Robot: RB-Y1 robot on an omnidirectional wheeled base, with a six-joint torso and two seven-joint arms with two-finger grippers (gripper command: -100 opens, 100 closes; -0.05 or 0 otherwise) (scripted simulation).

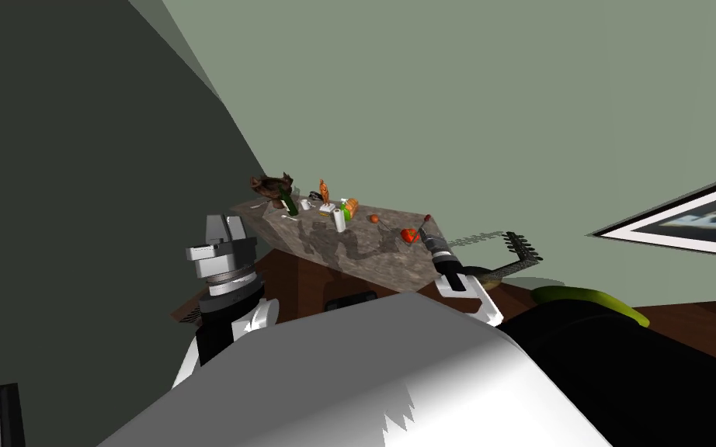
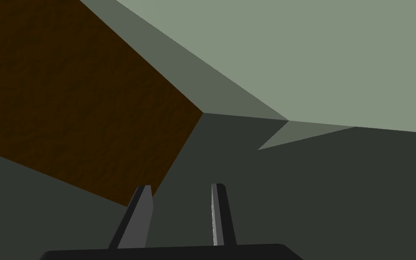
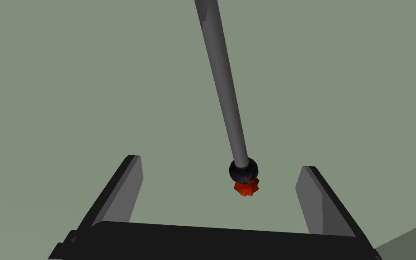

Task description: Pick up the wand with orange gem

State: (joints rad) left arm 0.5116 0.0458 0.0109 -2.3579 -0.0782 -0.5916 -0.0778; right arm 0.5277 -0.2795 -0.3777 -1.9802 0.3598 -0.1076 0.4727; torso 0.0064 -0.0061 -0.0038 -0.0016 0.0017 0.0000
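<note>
Reaching to the end of the table, the robot's right gripper (image 3: 220,163) has one wand (image 3: 229,99) between its two fingers, which are spread wide.

One wand is there, with one grey stick, one dark ball and one orange gem (image 3: 246,187) at its end. The gem end sits between the two right fingers, close to the gripper's dark body, and touches neither finger. The stick slants away from the gripper, with the green wall behind it. The right arm (image 1: 457,273) stretches forward to the right end of one stone-topped table (image 1: 349,256). On that table stand one green bottle (image 1: 290,203), one small orange ball (image 1: 374,219) and one red round thing (image 1: 408,233), among other small things. The left gripper (image 2: 182,185) is held up beside the table's near left corner, pointing upward. Its two fingers have a small gap between them and hold nothing.
</note>
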